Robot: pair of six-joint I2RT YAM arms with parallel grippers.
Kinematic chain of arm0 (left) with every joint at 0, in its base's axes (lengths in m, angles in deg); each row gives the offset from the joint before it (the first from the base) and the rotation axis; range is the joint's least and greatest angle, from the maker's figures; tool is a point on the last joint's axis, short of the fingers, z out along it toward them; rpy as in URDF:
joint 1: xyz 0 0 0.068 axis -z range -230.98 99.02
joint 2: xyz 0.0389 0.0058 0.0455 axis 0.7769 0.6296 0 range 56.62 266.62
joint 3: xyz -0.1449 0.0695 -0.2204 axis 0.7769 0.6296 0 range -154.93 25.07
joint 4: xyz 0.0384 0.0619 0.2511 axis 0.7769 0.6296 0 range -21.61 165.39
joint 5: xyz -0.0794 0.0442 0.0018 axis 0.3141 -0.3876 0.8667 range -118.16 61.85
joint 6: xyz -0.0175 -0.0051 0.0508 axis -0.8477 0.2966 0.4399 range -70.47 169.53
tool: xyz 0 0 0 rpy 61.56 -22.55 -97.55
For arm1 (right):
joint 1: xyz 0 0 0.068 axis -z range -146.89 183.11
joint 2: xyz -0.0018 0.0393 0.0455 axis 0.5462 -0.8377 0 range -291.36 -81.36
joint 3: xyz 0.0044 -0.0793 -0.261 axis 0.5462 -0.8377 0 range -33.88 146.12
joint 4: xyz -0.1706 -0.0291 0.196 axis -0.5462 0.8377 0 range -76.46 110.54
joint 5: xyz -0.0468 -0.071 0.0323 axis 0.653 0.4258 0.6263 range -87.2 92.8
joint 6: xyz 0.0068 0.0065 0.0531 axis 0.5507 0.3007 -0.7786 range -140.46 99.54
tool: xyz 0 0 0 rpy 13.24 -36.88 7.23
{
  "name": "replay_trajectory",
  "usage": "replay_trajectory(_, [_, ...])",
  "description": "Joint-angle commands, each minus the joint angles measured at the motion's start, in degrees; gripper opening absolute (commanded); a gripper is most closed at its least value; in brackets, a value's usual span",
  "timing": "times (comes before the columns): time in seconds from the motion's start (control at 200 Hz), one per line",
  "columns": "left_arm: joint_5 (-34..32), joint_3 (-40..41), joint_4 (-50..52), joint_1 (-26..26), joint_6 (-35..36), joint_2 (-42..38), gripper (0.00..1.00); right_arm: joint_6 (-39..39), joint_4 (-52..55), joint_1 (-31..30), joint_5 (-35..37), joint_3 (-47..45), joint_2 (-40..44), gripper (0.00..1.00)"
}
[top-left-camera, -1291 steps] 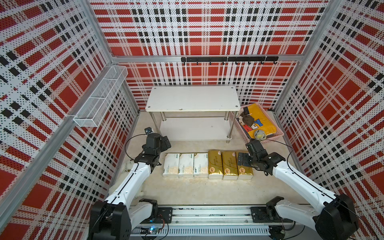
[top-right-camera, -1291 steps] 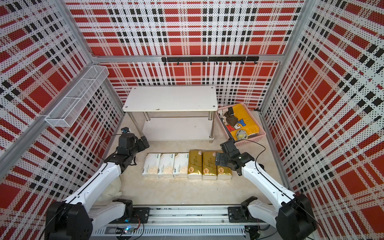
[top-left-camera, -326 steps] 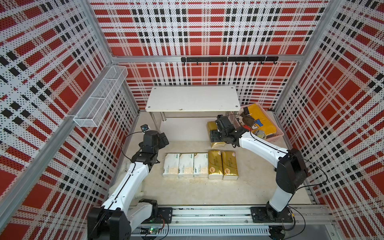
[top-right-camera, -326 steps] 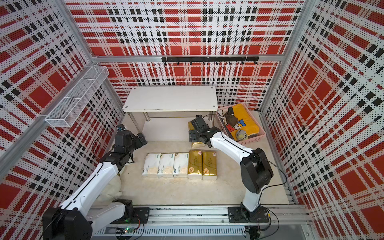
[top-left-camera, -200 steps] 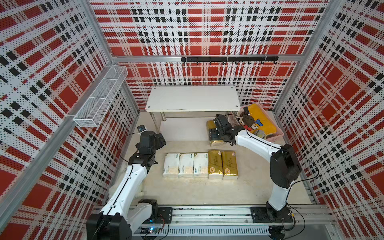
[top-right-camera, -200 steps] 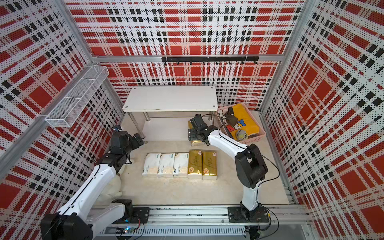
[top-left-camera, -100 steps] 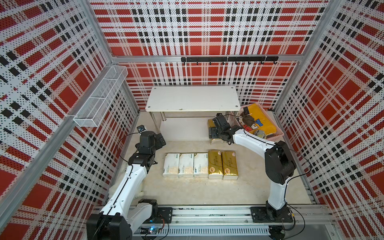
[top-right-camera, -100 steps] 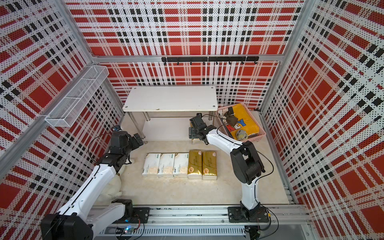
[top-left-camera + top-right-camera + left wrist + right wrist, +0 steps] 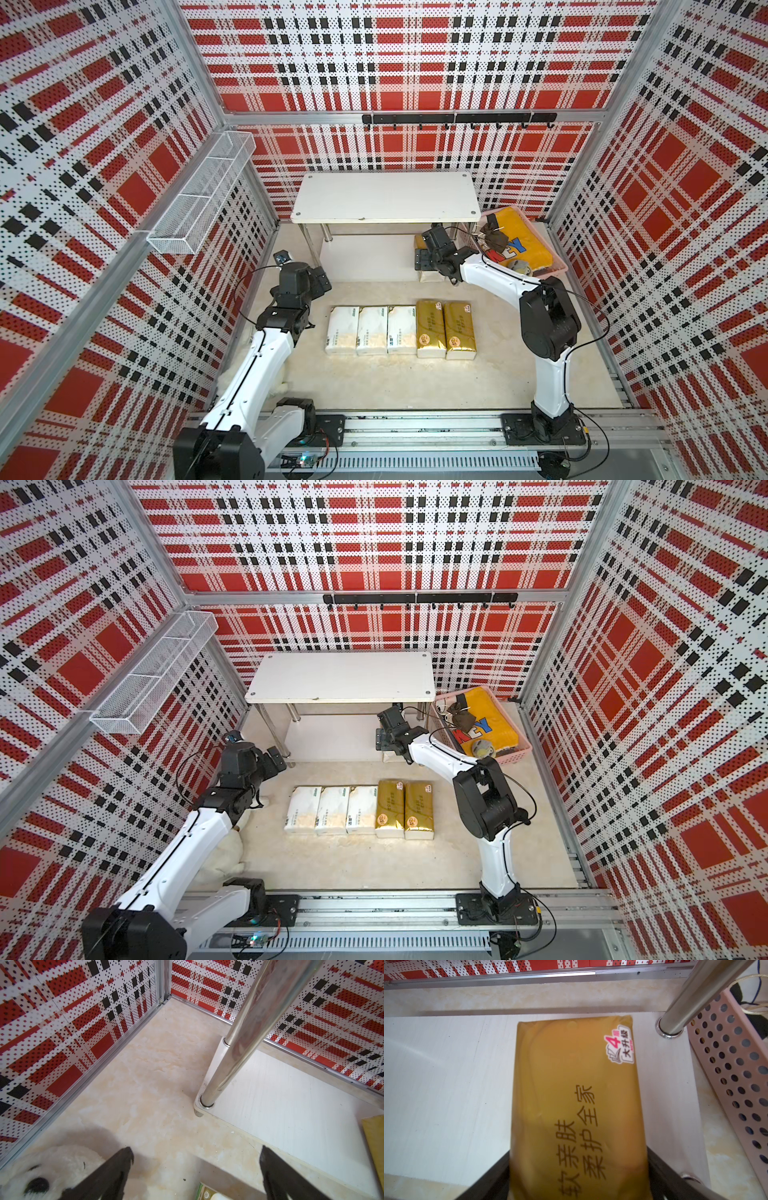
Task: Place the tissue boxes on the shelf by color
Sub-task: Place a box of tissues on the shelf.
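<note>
**Right pincer** [image 9: 578,1156]: Its two black fingers [image 9: 660,1169] flank the near end of a gold tissue pack [image 9: 575,1084], one on each long side. Whether they clamp the pack or merely stand against it cannot be told.

**Gold tissue pack:** It lies flat on the lower board [image 9: 446,1084] of the shelf [image 9: 386,197], at the board's right end. It points lengthwise toward the back wall and sits near a chrome leg [image 9: 691,997]. The wrapper is shiny gold and slightly wrinkled. Dark characters are printed along its length, and a white-and-pink sticker sits at one far corner.

**Left pincer** [image 9: 195,1153]: Its fingers are spread wide and hold nothing. It hangs above the floor near the shelf's left front leg [image 9: 239,1043].

**Limits of view:**
- In both top views the upper board and the right arm cover most of the gold tissue pack; only a pale end and a bit of gold show.
- In the left wrist view a gold strip [image 9: 374,1147] on the lower board is cut off by the frame edge.
- A green-and-white corner low between the left fingers shows too little to identify.

**Surroundings:**
- Five packs lie side by side, touching, in a row on the floor in front of the shelf: three white packs [image 9: 372,330] to the left and two gold floor packs [image 9: 430,328] to the right.
- A pink basket [image 9: 737,1064] stands just beside the shelf's right end, its perforated wall close to the chrome leg. It holds a yellow item [image 9: 519,237] and small dark objects.
- A white plush toy [image 9: 52,1167] lies on the floor under the left arm.
- A wire basket [image 9: 199,199] hangs on the left wall, well apart from the shelf.
</note>
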Motion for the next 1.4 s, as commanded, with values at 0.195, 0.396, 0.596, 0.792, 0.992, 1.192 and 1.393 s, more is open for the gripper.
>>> replay_trajectory(0.195, [0.84,0.72,-0.28,-0.46,0.15,-0.05,1.0,-1.09,-2.49,0.8,3.77,1.7,-3.37,0.86])
replay_trajectory(0.396, [0.67,0.77,-0.05,-0.34,0.54,-0.98,0.99,-1.09,-1.01,0.84,4.9,4.27,-5.33,0.87])
replay_trajectory(0.596, [0.24,1.28,0.26,-0.66,0.46,-1.3,0.99,-1.09,-0.64,1.45,5.71,4.9,-6.09,0.87])
replay_trajectory(0.792, [0.33,1.44,0.26,-0.63,0.38,-1.25,0.99,-0.45,-0.97,2.08,4.86,4.49,-6.44,0.88])
replay_trajectory(0.992, [0.51,1.38,0.26,-0.72,0.17,-1.15,0.99,0.08,-0.72,2.2,4.34,4.89,-7.07,0.92])
replay_trajectory(1.192, [0.43,1.34,0.26,-0.63,0.11,-1.26,0.99,0.03,-1.86,2.12,3.19,4.13,-5.58,0.95])
replay_trajectory(1.393, [0.51,1.39,0.26,-0.76,0.04,-1.45,0.99,1.47,-1.87,1.79,2.99,3.96,-2.64,1.0])
